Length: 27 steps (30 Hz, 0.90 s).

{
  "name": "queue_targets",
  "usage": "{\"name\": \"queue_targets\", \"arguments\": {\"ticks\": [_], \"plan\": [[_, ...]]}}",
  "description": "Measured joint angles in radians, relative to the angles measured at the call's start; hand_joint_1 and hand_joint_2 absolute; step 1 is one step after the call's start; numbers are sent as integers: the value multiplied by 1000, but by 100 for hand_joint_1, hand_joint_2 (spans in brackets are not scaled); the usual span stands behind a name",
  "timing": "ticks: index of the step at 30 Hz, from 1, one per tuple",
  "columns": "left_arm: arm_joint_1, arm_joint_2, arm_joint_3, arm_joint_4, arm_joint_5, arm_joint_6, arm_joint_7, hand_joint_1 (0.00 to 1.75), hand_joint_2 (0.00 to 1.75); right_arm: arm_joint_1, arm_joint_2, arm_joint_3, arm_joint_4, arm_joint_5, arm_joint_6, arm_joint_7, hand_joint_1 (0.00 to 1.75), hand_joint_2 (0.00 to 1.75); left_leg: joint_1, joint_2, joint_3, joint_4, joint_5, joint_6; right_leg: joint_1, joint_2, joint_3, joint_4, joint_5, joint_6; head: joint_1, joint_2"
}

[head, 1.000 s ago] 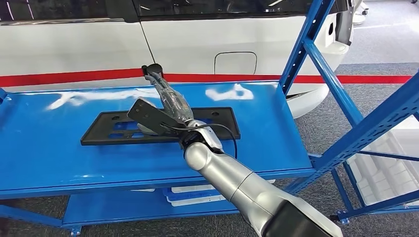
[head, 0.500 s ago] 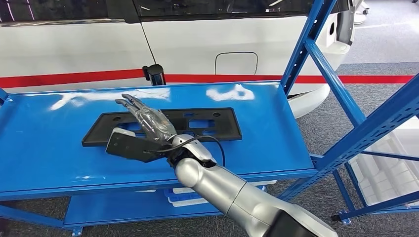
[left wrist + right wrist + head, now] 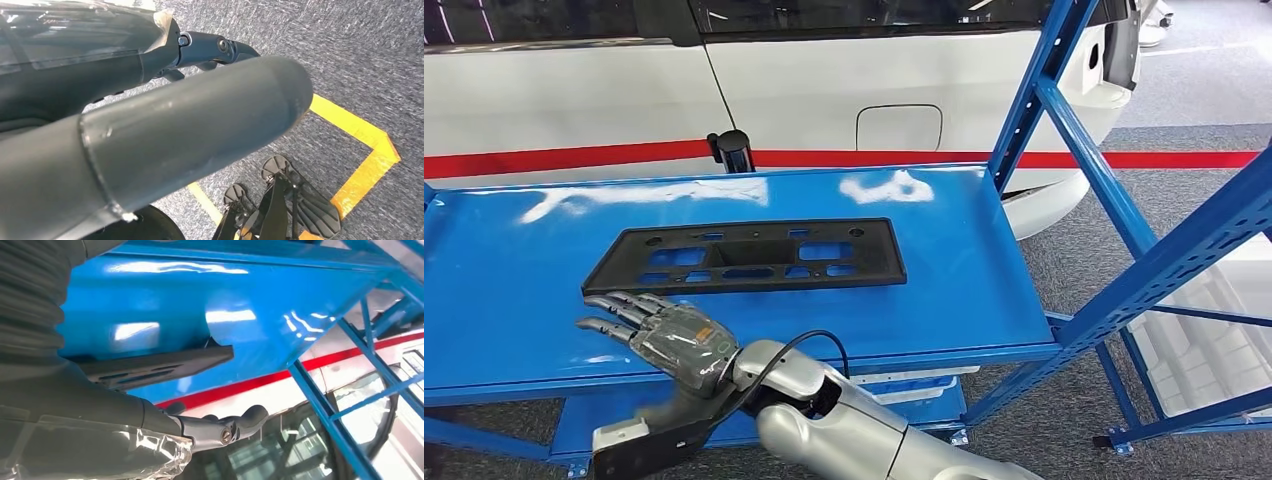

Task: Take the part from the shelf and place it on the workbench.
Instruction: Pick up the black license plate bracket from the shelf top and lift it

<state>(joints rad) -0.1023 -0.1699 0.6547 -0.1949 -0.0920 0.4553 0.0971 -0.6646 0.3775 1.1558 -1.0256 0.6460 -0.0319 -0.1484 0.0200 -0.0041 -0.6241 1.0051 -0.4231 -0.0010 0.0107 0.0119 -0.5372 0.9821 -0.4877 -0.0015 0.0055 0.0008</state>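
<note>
A: From the head view?
B: Flat black part (image 3: 749, 257) lying on the blue desk (image 3: 944, 290). Right hand (image 3: 659, 335) near its front edge, apart, fingers spread, holding nothing.
A: Left wrist view?
B: Left hand (image 3: 150, 45) over floor; grip hard to tell.
A: Right wrist view?
B: Looks stiff, light, thin. Best grabbed along a long edge.

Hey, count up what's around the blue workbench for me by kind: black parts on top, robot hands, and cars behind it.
Black plastic part on the blue workbench: 1
Robot hands: 2, right hand and left hand
White car behind: 1
Total: 4
</note>
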Motion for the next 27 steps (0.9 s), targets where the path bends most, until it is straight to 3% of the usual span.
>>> {"name": "queue_targets", "arguments": {"ticks": [4,7,11,17,27], "plan": [[0,0,-1,0,-17,0,0,0,0,0,-3,21,51,234,-152,79,0,175,0,0,0,0,0,0,1,0,0,0,0,0,0,0],[1,1,-2,0,-29,-1,0,0,0,-22,-8,28,131,312,-247,149,0,175,0,0,1,0,0,0,1,0,0,0,0,0,0,0],[2,3,-2,0,-33,-4,0,0,0,-40,-11,29,207,324,-275,166,0,175,0,0,1,0,0,0,1,0,1,0,0,0,0,0],[3,8,-17,0,-66,-24,-6,0,0,-88,-15,21,344,334,-330,299,0,175,0,0,1,0,0,0,0,0,1,0,0,0,0,0],[4,15,-43,0,-102,-46,-6,0,0,-149,-20,-39,524,330,-384,373,0,175,0,0,3,0,0,0,0,0,1,0,0,0,0,0]]}}
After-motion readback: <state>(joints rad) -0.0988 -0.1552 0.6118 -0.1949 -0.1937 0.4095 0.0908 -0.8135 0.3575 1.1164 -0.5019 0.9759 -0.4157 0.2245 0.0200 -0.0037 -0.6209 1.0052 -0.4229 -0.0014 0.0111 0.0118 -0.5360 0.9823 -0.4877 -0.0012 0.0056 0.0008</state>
